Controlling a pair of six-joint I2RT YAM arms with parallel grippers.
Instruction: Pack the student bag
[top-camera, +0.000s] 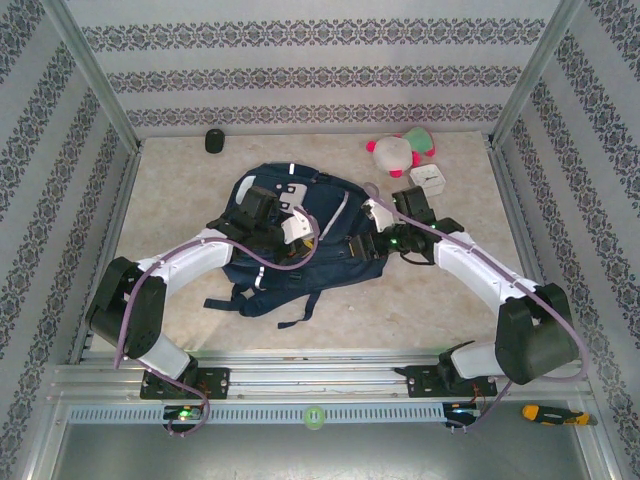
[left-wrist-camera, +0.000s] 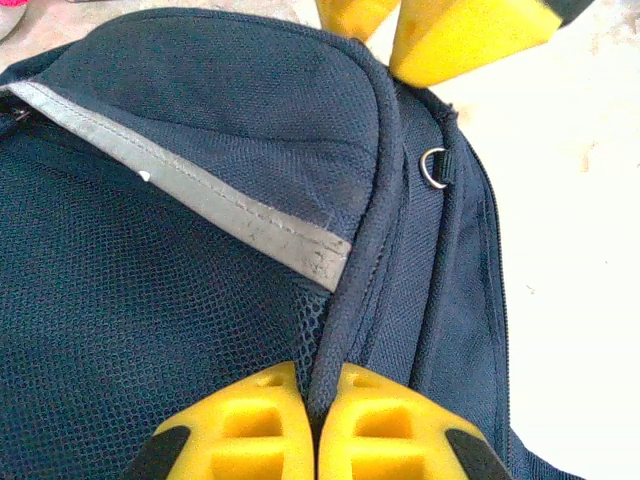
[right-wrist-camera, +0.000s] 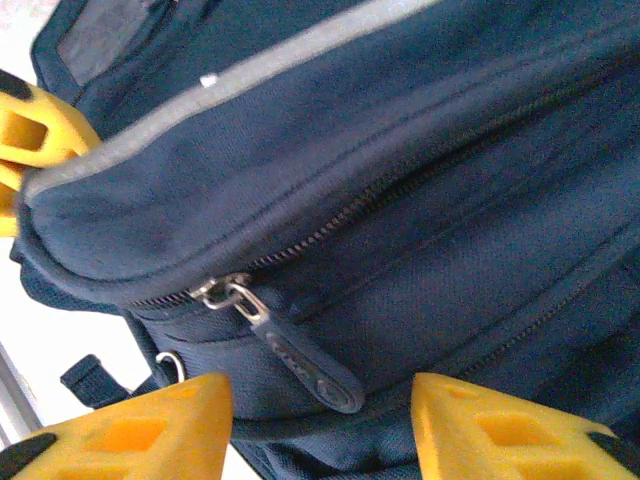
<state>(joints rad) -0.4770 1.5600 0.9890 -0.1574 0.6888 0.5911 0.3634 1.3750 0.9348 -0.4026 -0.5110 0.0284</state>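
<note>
The student bag (top-camera: 320, 190) lies flat mid-table, long axis running left to right, straps trailing toward the arm bases. Left gripper (left-wrist-camera: 318, 392) is pressed together on its piped seam; right gripper (right-wrist-camera: 320, 395) is spread, straddling the zipper pull (right-wrist-camera: 300, 350). Bare tabletop (top-camera: 170, 200) to the left and near side; plush toy (top-camera: 395, 150) and white box (top-camera: 430, 178) crowd the far right.

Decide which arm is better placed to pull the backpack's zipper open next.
Right. The right gripper stands open astride the zipper pull, ready to close on it; the left gripper is shut on the student bag's piped edge.
</note>
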